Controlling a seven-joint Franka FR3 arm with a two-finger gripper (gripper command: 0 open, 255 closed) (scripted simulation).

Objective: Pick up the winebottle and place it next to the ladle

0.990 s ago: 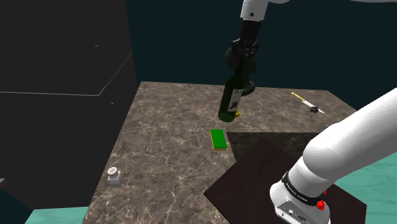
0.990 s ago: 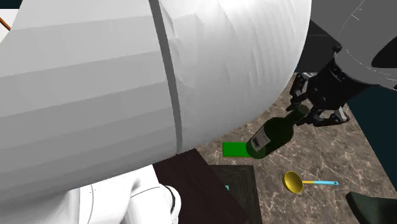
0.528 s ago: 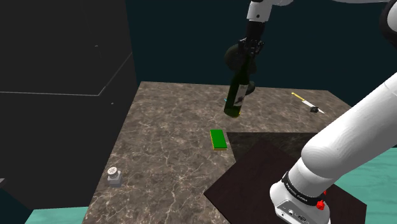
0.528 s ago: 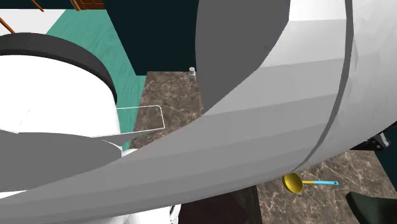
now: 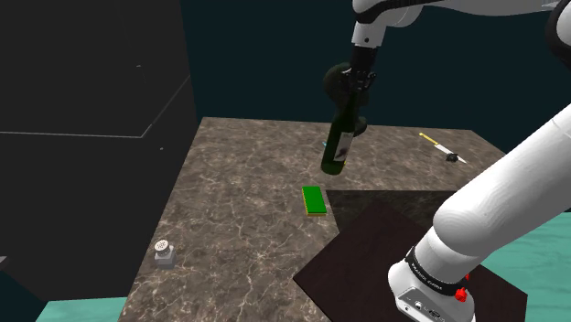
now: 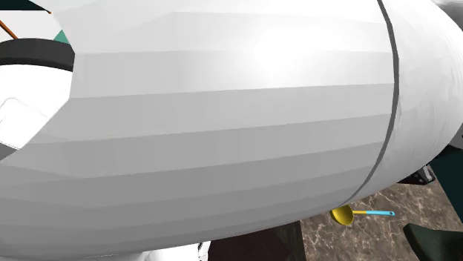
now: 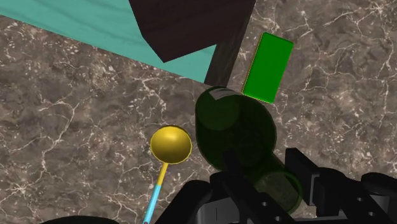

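At the bench's [image 5: 238, 210] near-left corner in the shoulder view sits a small grey item [image 5: 164, 250]. Mid-bench lies a green block [image 5: 315, 199], just beside a dark mat [image 5: 384, 252]. Beyond it & a bit right, the hand [image 5: 347, 85] is clenched on the neck of the dark green bottle [image 5: 339, 146], which hangs base-down, slightly tilted, off the bench. Wrist view: yellow ladle [image 7: 170, 145] w/ blue handle lies on the bench, near the bottle's base. Far right lies a thin utensil [image 5: 442, 147].
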